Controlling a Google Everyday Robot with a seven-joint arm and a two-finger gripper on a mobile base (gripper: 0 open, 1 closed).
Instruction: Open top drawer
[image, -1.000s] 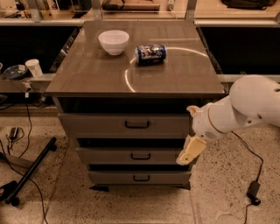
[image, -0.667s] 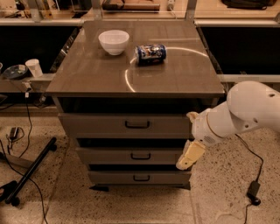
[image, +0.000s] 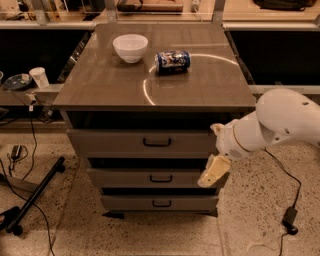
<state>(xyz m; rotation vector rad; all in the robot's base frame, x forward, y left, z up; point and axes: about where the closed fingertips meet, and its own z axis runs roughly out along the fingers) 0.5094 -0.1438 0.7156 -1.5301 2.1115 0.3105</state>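
Note:
The top drawer (image: 120, 142) is the widest grey-brown front of three under the brown cabinet top. It has a dark loop handle (image: 157, 143) at its centre and sits closed, with a dark gap above it. My gripper (image: 212, 171) hangs at the end of the white arm (image: 280, 125), at the right end of the drawer stack, level with the middle drawer (image: 150, 178). It is to the right of and below the top drawer's handle, not touching it.
A white bowl (image: 130, 47) and a blue can lying on its side (image: 172, 61) sit on the cabinet top (image: 100, 85). The bottom drawer (image: 159, 203) is below. A white cup (image: 38, 77) stands on a shelf at left. A black stand leg (image: 35, 195) and cables lie on the floor.
The arm has moved slightly left and down, bringing the gripper a bit closer to the drawer fronts. The drawers have not moved.

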